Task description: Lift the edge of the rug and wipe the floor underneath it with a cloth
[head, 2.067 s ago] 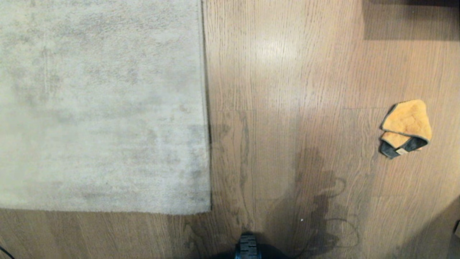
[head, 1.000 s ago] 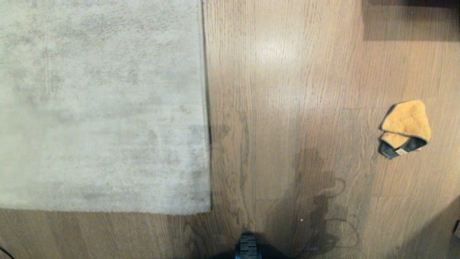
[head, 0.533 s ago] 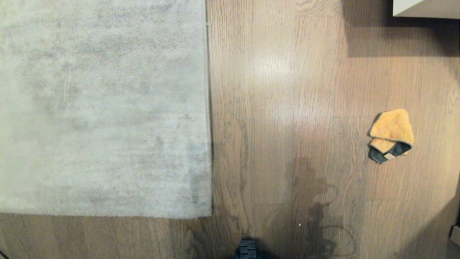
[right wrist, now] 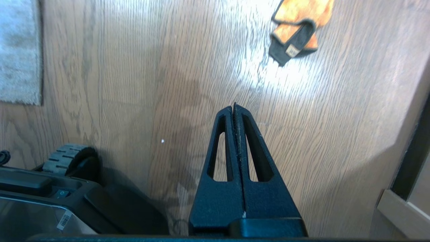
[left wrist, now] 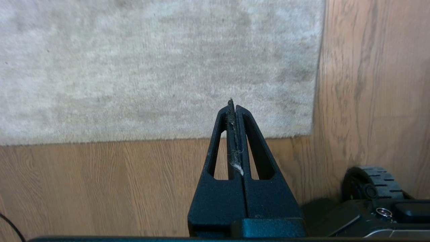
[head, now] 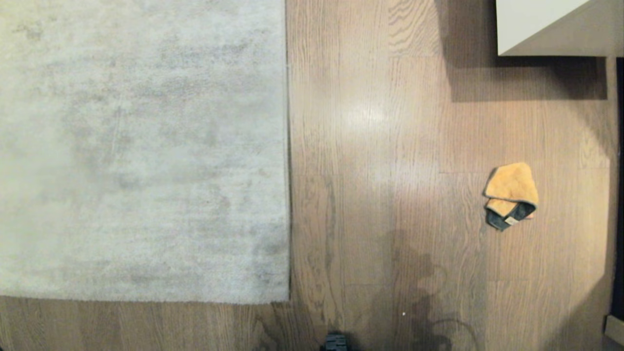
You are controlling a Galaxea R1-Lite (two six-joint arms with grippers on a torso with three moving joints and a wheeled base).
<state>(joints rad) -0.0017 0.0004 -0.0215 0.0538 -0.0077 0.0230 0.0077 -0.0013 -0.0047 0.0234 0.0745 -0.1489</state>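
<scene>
Grippers both clamped empty, we note: left gripper (left wrist: pixel 233 106) above the rug edge (left wrist: pixel 158 138) near corner, right gripper (right wrist: pixel 234 107) over bare floor (right wrist: pixel 134 67). Cloth (head: pixel 511 194) lies far right (folded, untouched), well apart from rug.

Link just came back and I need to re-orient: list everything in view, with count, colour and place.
rug: one, pale grey-beige, flat on the left, near corner in sight
floor: light brown wood planks, around the rug
cloth: one, orange with dark grey edge, crumpled on the floor at right, apart from the rug
furniture corner: one, pale, far right
base wheel: one, black, near the rug corner
left gripper: black, shut, empty, above the rug's near edge
right gripper: black, shut, empty, above bare floor short of the cloth
</scene>
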